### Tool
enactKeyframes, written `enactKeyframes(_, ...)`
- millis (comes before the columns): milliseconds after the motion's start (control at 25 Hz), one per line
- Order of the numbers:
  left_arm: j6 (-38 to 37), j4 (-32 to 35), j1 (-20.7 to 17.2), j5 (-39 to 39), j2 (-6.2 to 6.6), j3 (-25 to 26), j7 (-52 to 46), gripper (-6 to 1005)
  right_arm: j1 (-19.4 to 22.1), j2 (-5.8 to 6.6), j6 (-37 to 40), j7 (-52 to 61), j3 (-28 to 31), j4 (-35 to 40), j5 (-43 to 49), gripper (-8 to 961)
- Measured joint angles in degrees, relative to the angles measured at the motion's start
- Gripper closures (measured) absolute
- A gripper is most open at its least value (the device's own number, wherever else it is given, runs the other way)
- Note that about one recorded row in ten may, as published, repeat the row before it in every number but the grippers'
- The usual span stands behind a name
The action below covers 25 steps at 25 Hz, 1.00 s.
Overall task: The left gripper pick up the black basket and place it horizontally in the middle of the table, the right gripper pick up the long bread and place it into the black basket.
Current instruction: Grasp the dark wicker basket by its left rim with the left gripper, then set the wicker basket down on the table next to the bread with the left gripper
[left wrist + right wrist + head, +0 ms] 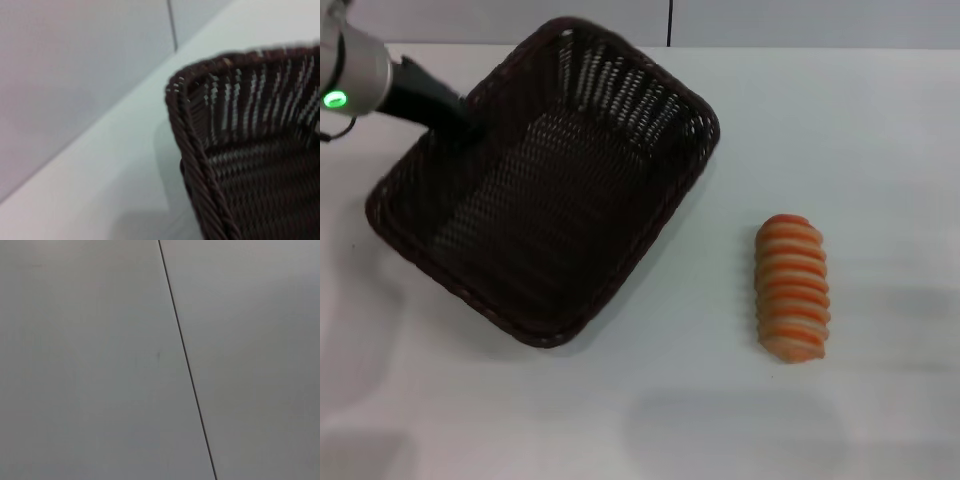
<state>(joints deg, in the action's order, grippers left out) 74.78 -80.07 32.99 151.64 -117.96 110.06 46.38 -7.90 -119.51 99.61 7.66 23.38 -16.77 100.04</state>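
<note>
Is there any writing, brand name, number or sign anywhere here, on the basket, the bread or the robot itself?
None can be read in any view.
The black basket: bare wicker, no label.
The long bread: only orange and cream stripes.
The table: plain white.
The left hand, at the basket's rim: no lettering shows; its cuff carries only a green light.
The right hand is out of view.

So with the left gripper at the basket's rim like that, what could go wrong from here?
The left gripper meets the black basket only at one long side's rim, so the basket may tilt or slip when moved. It lies diagonally, so it may end up askew rather than horizontal. Swinging it right could bump the long bread.
</note>
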Motion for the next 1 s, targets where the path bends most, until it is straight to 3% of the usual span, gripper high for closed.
enactKeyframes(160,1.3,0.5,1.7,-2.2,0.33,2.8,2.4,704,0.2,-0.01,0.6,0.0,0.0,-0.4,0.0,137)
enactKeyframes(360,5.7,2.9,5.9,-2.7,0.29,7.7,7.8,800,0.4,-0.04,1.4,0.0,0.0,-0.7,0.0,137)
enactKeyframes(720,8.2,3.1,8.1,-3.2,0.49,8.9,9.7,809,0.5,-0.02,1.6,0.0,0.0,-1.0,0.0,138)
enactKeyframes(1000,14.1,3.3,9.9,-8.4,0.99,12.0,15.6,807,0.5,-0.02,1.6,0.0,0.0,-1.1,0.0,138)
